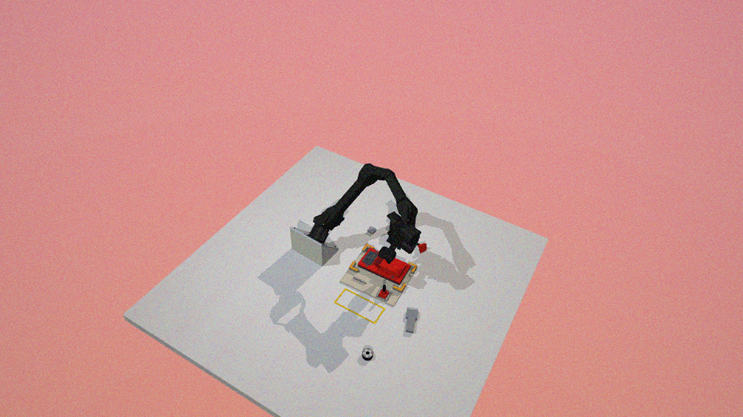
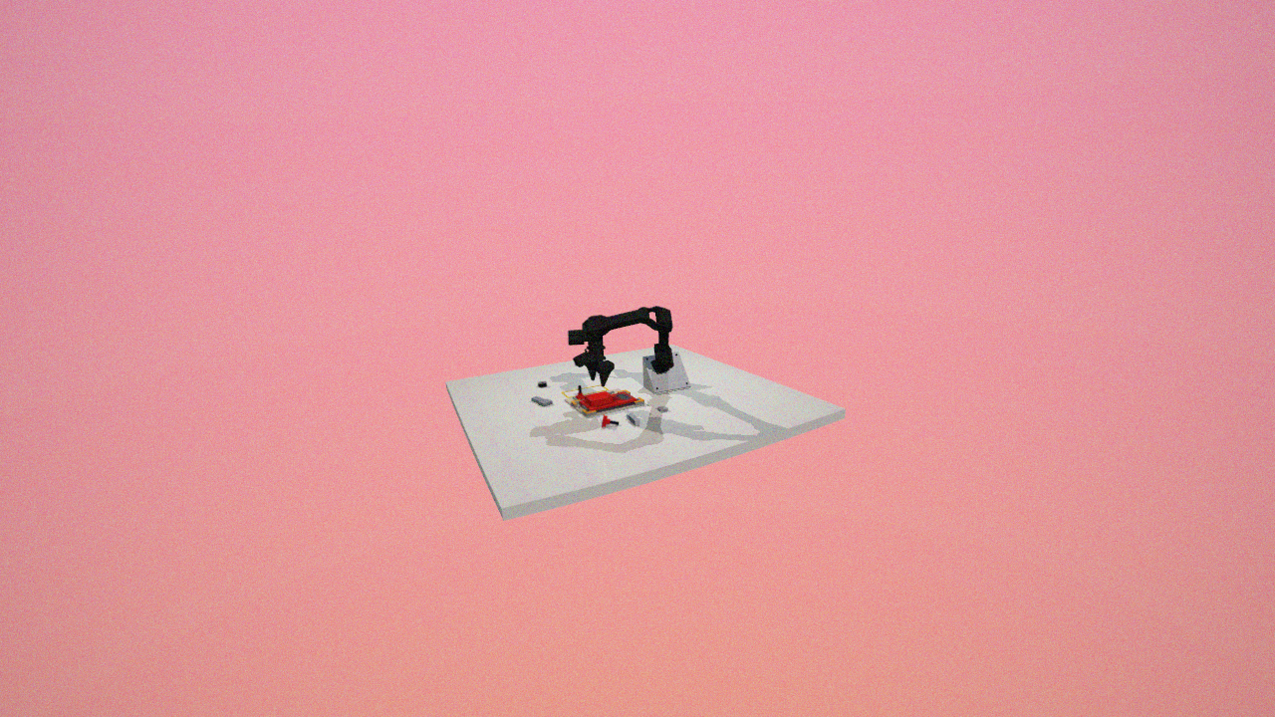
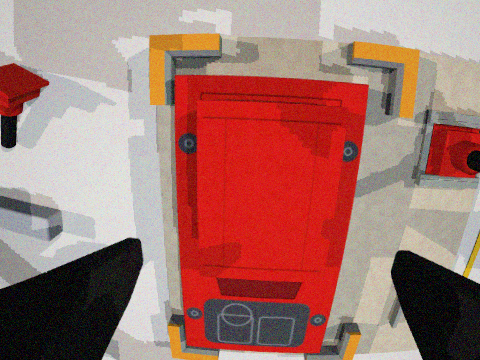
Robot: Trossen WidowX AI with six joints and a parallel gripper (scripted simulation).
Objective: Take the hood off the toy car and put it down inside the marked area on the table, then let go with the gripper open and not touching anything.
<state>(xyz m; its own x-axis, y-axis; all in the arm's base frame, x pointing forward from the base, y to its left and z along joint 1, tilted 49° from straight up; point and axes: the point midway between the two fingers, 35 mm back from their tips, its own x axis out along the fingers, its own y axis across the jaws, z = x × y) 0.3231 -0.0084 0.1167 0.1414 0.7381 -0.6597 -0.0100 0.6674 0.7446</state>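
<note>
The red toy car (image 1: 368,251) (image 3: 186,275) lies flat between orange corner pieces on a beige base plate (image 1: 347,281) (image 3: 385,212). Its hood (image 1: 396,266) (image 3: 265,195) is the raised red panel in front of the dark seat area and sits on the car. The marked area (image 1: 355,313) (image 3: 473,255) is a yellow outlined rectangle on the table beside the plate; only a sliver shows in the wrist view. My gripper (image 1: 386,257) (image 2: 598,382) (image 3: 270,259) is open and empty above the car, with one finger out to each side. It touches nothing.
A red piece with a black stem (image 1: 383,293) (image 3: 450,145) stands in a grey frame on the plate. A similar red piece (image 1: 422,248) (image 3: 17,85) and a grey bar (image 2: 632,418) (image 3: 30,215) lie opposite. A grey stepped block (image 1: 410,320) and a small wheel (image 1: 367,352) lie beyond.
</note>
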